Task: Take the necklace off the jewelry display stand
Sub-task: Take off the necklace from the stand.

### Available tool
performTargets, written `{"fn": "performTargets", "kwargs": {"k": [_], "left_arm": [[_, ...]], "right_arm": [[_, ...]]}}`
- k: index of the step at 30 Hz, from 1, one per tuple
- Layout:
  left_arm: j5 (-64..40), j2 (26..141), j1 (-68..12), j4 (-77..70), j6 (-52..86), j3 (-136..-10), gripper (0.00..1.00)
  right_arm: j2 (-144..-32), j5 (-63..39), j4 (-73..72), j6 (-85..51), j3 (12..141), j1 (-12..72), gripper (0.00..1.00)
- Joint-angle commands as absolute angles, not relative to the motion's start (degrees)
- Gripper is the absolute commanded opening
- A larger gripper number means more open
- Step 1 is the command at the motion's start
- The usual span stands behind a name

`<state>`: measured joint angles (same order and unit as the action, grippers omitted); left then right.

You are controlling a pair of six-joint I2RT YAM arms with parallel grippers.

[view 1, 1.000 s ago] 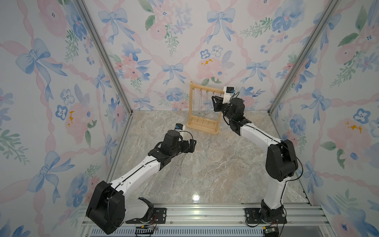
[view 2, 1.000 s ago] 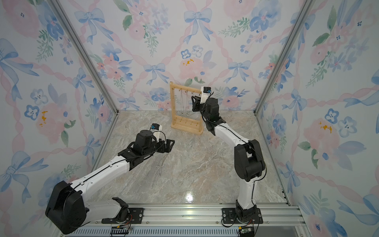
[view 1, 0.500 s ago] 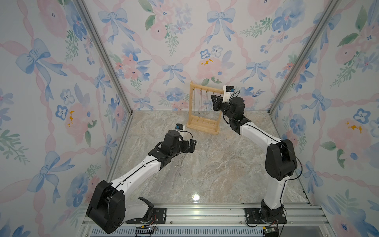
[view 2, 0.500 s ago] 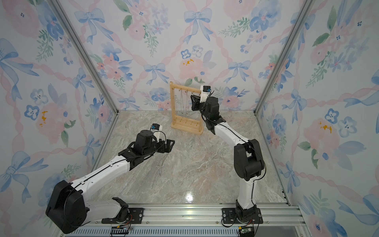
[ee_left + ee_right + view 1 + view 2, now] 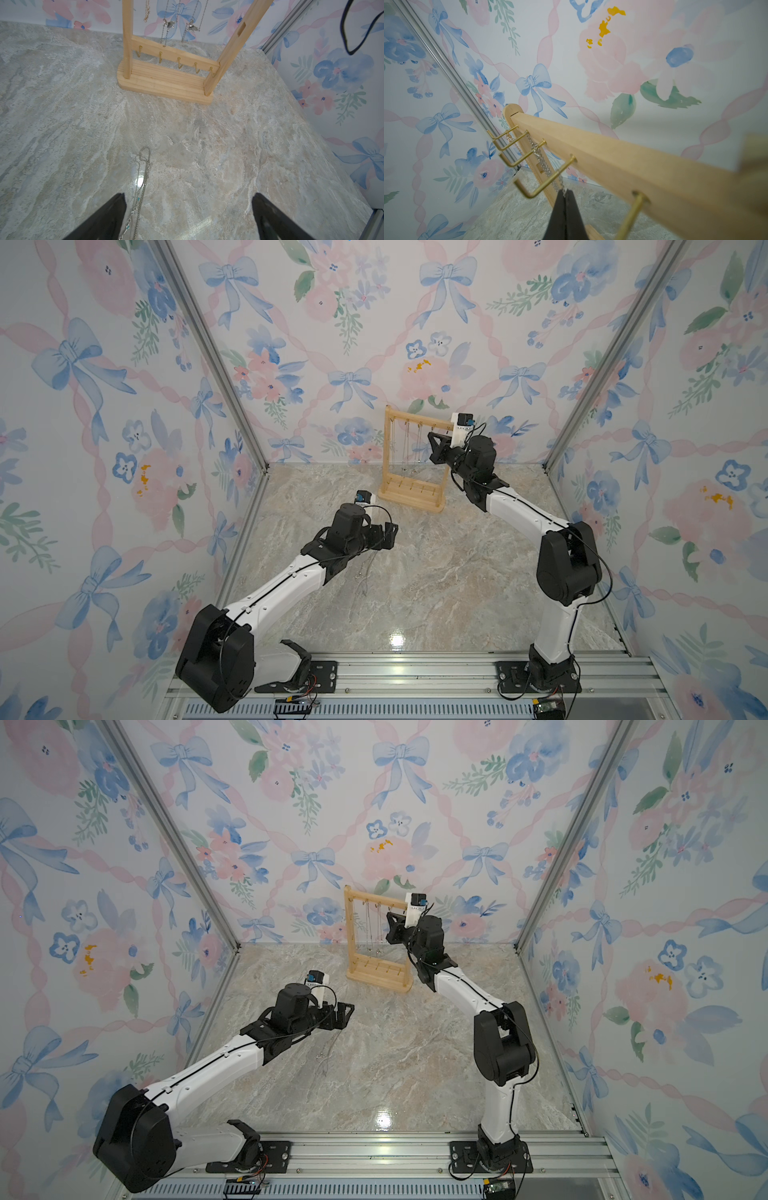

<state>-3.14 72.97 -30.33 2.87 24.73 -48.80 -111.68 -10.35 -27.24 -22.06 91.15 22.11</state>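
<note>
Two arms, one jewelry display stand (image 5: 411, 497) at the back. The right gripper (image 5: 564, 195) is nearer, pinched tight on a necklace (image 5: 542, 160) hanging straight down from the top bar (image 5: 612, 166) above it. The left gripper (image 5: 189, 195) is wide open and holds nothing. Three necklaces hang; one loose chain (image 5: 143, 166) lies on the table (image 5: 228, 145).

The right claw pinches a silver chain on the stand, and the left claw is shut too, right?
No: the left gripper is wide open, as the left wrist view shows. The right gripper does pinch the silver chain on the jewelry display stand.
</note>
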Motion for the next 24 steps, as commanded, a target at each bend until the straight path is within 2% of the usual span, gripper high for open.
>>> {"fn": "performTargets", "kwargs": {"k": [1, 24], "left_arm": [[-4.3, 73.8, -30.1, 2.9, 25.7, -48.4, 0.98], [-4.5, 74.4, -30.1, 2.9, 25.8, -48.5, 0.98]], "right_arm": [[-111.4, -11.5, -27.9, -22.1, 91.7, 21.7, 0.02], [-108.0, -15.5, -29.3, -22.3, 88.8, 21.3, 0.0]]}}
